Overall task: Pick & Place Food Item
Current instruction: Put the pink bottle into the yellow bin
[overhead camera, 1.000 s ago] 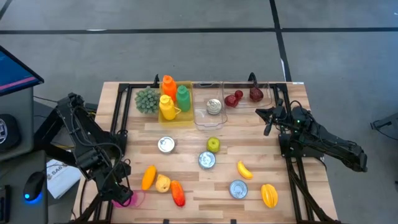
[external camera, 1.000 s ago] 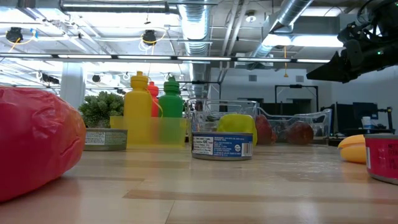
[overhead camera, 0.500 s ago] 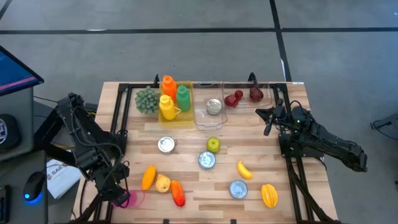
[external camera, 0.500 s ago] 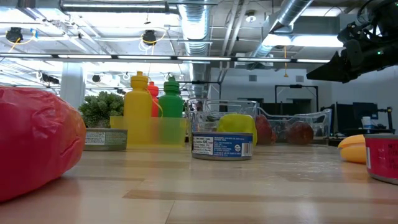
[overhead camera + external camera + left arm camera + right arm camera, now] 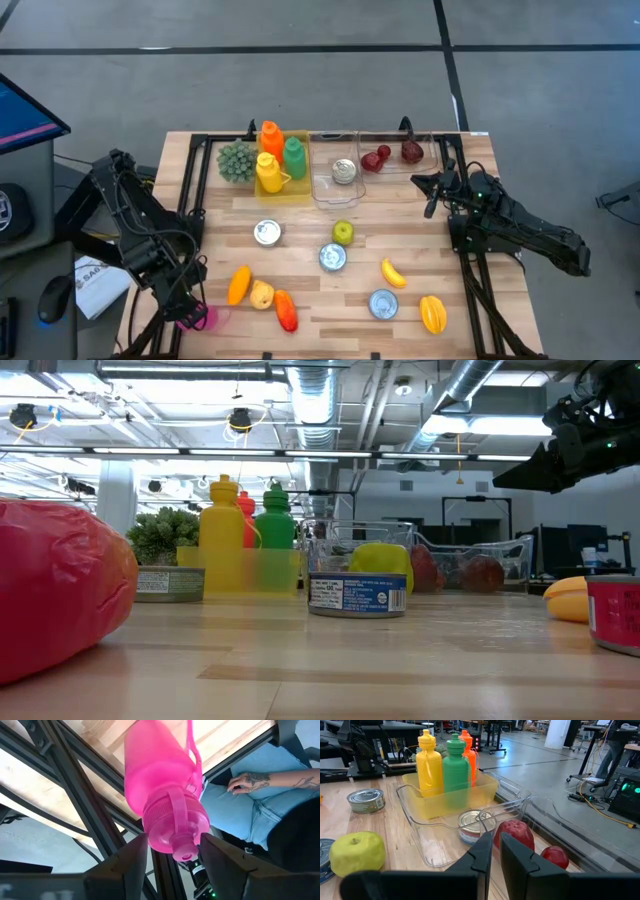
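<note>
A pink plastic bottle point(image 5: 205, 318) with a loop strap stands at the table's near left corner, over the black frame. My left gripper point(image 5: 186, 308) points steeply down at it and is closing on its cap end; in the wrist view the bottle point(image 5: 160, 790) stretches away from my left gripper point(image 5: 174, 842). My right gripper point(image 5: 432, 190) hangs shut above the table's right side, beside the clear bins, and touches nothing; my right gripper point(image 5: 495, 855) faces those bins. My left gripper has the pink bottle's ribbed cap end point(image 5: 151, 827) between its two fingers, one finger on each side. The fingers come steeply from above and lie across the bottle. Whether the bottle's body still rests on the table corner, I cannot tell.
Loose food lies across the near half: an orange pepper point(image 5: 238, 285), a red pepper point(image 5: 286, 310), a green apple point(image 5: 343, 232), a banana point(image 5: 393, 272), a yellow pepper point(image 5: 432, 313) and three cans. A yellow bin of bottles point(image 5: 275, 160) and clear bins point(image 5: 340, 172) stand far. A seated person's hand point(image 5: 247, 782) is close by.
My left gripper has tipped slightly where it stands over the pink bottle at the near left corner. The right arm and the food have kept still.
</note>
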